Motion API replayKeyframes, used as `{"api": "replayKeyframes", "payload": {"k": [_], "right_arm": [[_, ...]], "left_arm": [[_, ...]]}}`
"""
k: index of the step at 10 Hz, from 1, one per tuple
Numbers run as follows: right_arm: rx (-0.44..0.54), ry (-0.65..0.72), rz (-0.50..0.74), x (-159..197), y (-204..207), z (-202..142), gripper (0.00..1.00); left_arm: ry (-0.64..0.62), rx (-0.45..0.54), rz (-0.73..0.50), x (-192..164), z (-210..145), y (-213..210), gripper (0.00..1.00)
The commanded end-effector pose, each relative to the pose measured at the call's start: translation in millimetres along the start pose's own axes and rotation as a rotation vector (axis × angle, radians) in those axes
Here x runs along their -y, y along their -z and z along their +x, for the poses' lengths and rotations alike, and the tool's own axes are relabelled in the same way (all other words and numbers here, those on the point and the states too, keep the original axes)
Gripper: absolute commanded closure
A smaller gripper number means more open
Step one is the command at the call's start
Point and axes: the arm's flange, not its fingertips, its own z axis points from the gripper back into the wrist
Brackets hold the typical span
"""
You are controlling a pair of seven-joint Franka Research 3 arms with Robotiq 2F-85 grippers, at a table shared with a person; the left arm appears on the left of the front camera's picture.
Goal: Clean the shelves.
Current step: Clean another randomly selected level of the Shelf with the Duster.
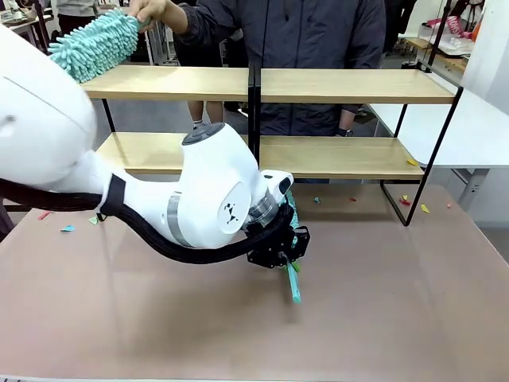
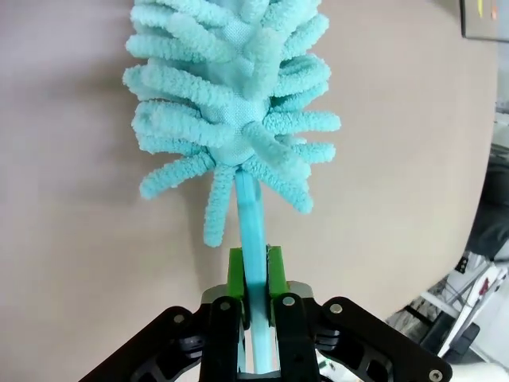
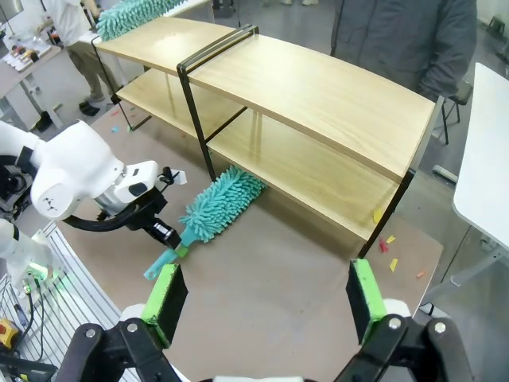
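Your left gripper (image 2: pixel 254 274) is pinching the handle of a teal duster (image 2: pixel 231 103), the fluffy head lying by the lower board of the shelves (image 1: pixel 342 86) — near their black centre post (image 1: pixel 254 111) — which are standing at the far side of the table (image 1: pixel 398 318). Your right gripper (image 3: pixel 262 302) is hanging above, fingers (image 3: pixel 163 302) spread wide and empty, while a person's hand (image 1: pixel 155 9) is resting a second duster (image 1: pixel 91 44) on the top board's left end.

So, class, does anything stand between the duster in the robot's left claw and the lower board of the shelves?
Nothing visible does. The left claw is shut on the handle of the duster, whose fluffy head lies right at the front edge of the lower board of the shelves.
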Motion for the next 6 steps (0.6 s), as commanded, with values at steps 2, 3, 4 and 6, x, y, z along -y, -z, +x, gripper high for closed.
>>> {"api": "replayKeyframes", "payload": {"k": [2,3,4,6], "right_arm": [[0.004,-0.002,0.01,0,0,1,0.0],[0.004,-0.002,0.01,0,0,1,0.0],[0.004,-0.002,0.01,0,0,1,0.0],[0.004,-0.002,0.01,0,0,1,0.0]], "left_arm": [[-0.073,0.148,0.074,23,27,22,0.88],[-0.077,0.125,0.089,25,33,29,0.88],[-0.063,0.092,0.081,28,38,35,0.88],[0.011,0.018,0.023,39,46,37,0.88]]}}
